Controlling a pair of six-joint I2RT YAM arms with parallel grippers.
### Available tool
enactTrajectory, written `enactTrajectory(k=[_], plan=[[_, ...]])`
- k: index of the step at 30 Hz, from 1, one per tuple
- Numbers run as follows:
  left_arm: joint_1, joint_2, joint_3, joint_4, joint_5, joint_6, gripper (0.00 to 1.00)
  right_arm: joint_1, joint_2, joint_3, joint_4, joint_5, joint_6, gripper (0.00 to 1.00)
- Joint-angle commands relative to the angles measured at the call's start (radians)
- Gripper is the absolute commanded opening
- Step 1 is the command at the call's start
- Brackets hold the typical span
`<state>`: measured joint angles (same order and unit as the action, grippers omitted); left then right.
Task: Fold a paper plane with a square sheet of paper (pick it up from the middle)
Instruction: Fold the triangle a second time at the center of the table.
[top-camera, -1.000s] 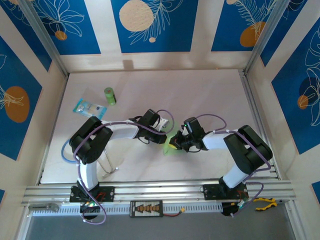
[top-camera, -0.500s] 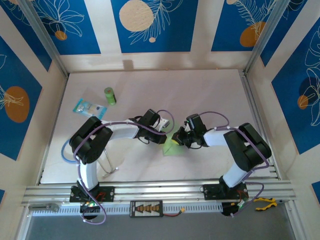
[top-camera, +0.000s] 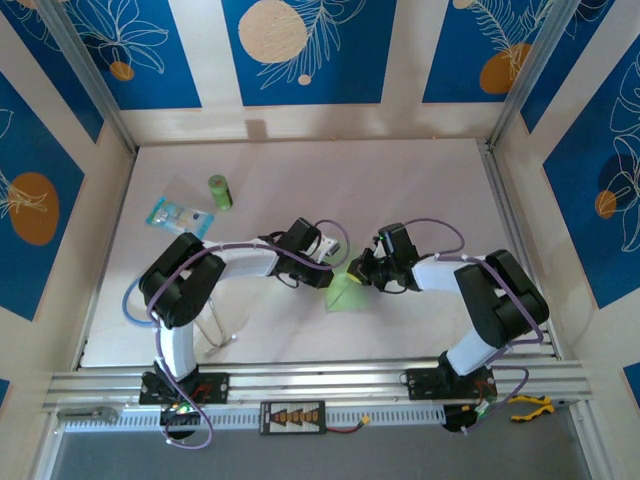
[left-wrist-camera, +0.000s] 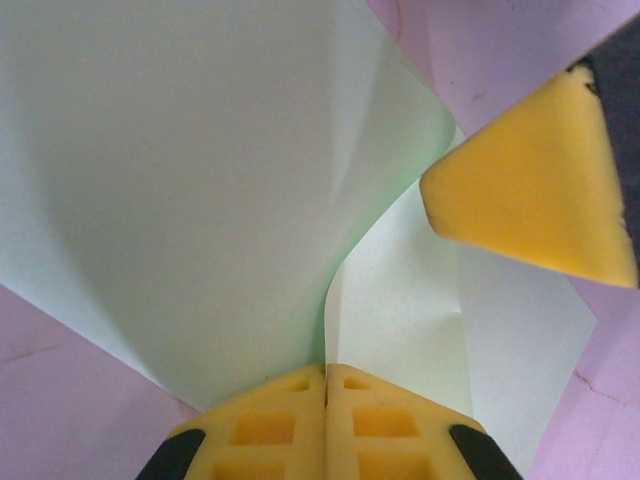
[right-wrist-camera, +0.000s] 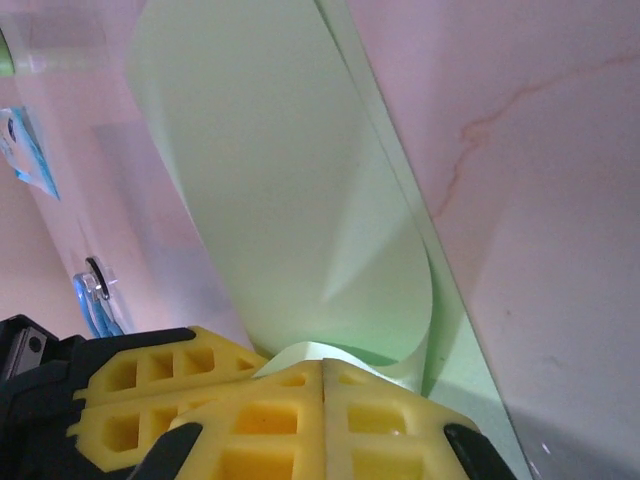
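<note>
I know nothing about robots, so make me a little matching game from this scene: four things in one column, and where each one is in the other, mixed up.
Things
1. square sheet of paper
2. small green cylinder
3. clear packet
4. yellow-handled tool

Places
A. by the metal rail, near right corner
B. flat on the table, far left
C. mid-table, pinched by the left gripper and the right gripper
D. just beyond the packet, slightly to its right

Pairs: 1-C, 2-D, 3-B, 4-A
</note>
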<state>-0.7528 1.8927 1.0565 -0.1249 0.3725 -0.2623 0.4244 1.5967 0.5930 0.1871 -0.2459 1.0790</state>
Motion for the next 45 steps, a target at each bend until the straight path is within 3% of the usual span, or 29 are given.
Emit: enactTrajectory(k=[1,16,22,26,31,45], plan=[[-0.010,0.034,-0.007,-0.111,-0.024,0.024,0.02,-0.015,0.050,0.004,-0.029,0.015,-0.011,0.01],[-0.008,0.036,-0.013,-0.118,-0.039,0.034,0.01,-0.109,0.022,0.012,-0.072,0.099,-0.010,0.01],[-0.008,0.034,-0.013,-0.122,-0.042,0.033,0.01,-0.091,-0.065,0.068,-0.185,0.153,-0.074,0.02],[-0.009,0.034,-0.012,-0.122,-0.042,0.032,0.01,-0.065,-0.118,0.042,-0.116,0.065,-0.090,0.04],[-0.009,0.036,-0.009,-0.119,-0.039,0.032,0.01,-0.022,-0.053,0.049,-0.037,-0.085,-0.061,0.04],[-0.008,0.021,-0.007,-0.121,-0.031,0.030,0.04,0.007,0.078,0.016,-0.063,-0.015,-0.054,0.01]])
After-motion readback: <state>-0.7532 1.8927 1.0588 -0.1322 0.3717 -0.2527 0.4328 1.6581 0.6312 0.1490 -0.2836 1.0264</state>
